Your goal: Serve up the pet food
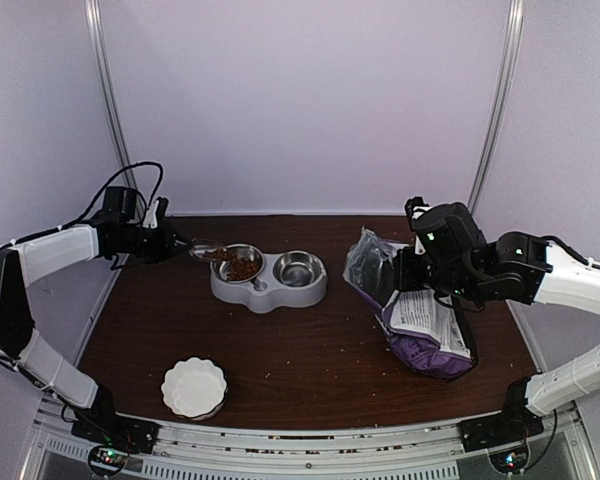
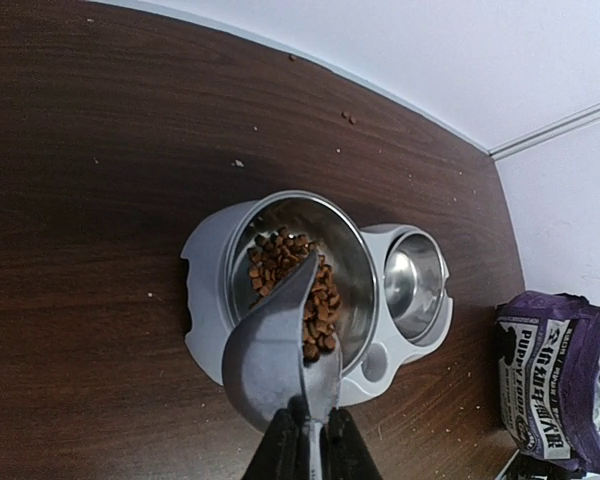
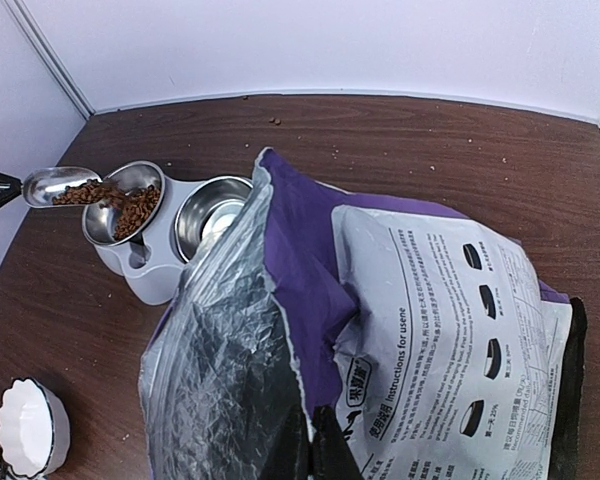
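My left gripper (image 2: 312,445) is shut on the handle of a shiny metal scoop (image 2: 280,345), tilted over the left bowl (image 1: 237,263) of a grey double feeder (image 1: 268,280). Reddish-brown pet food (image 2: 292,280) slides from the scoop into that bowl, where a heap lies. The scoop (image 1: 204,251) and kibble (image 3: 120,205) also show in the top and right wrist views. The right bowl (image 1: 298,268) holds no kibble. My right gripper (image 3: 325,450) is shut on the torn edge of the purple-and-white bag (image 3: 420,330), holding it upright at the table's right (image 1: 425,320).
A white scalloped dish (image 1: 193,387) stands near the front left edge. Loose kibble crumbs are scattered on the brown table (image 1: 310,350). White walls close the back and sides.
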`<state>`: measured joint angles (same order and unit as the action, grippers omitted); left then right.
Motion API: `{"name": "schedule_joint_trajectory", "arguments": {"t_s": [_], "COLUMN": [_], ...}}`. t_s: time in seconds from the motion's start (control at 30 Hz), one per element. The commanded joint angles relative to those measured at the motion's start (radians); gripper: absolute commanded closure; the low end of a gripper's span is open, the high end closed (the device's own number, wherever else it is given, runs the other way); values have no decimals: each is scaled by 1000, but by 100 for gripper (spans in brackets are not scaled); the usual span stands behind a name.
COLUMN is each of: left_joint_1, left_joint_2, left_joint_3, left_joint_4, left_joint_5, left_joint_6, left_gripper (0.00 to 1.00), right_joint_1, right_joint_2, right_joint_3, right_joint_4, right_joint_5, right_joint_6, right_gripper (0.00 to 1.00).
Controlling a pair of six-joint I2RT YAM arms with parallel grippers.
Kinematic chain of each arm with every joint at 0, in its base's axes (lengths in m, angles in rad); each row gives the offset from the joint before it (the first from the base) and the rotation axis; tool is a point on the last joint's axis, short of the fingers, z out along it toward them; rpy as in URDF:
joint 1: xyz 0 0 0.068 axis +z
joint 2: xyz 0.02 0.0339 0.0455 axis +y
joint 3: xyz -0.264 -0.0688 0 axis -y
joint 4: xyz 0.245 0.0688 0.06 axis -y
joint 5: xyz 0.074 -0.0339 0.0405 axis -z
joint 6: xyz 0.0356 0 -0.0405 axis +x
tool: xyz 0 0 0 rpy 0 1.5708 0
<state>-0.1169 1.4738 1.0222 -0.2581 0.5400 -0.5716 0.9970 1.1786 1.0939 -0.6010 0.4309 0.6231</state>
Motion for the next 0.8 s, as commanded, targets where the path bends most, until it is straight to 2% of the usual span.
{"name": "schedule_joint_trajectory", "arguments": {"t_s": [0.0, 0.4, 0.63, 0.77], "left_joint_1": [-6, -103, -161, -168], "left_joint_2": [4, 22, 23, 15], "left_joint_3": [79, 215, 228, 228], "left_joint_4": [-61, -230, -264, -266], "left_joint_5": [-43, -242, -344, -348], "left_joint_6": [100, 280, 355, 367], "left_gripper": [100, 100, 100, 100], "right_joint_1": [-6, -6, -8, -7], "right_joint_2": [7, 21, 28, 27], "right_joint_3": [12, 22, 26, 24], "right_joint_4": [11, 10, 14, 14], "right_joint_5": [17, 11, 3, 0], "right_joint_6": [-12, -15, -18, -16], "right_gripper": [100, 100, 100, 100]}}
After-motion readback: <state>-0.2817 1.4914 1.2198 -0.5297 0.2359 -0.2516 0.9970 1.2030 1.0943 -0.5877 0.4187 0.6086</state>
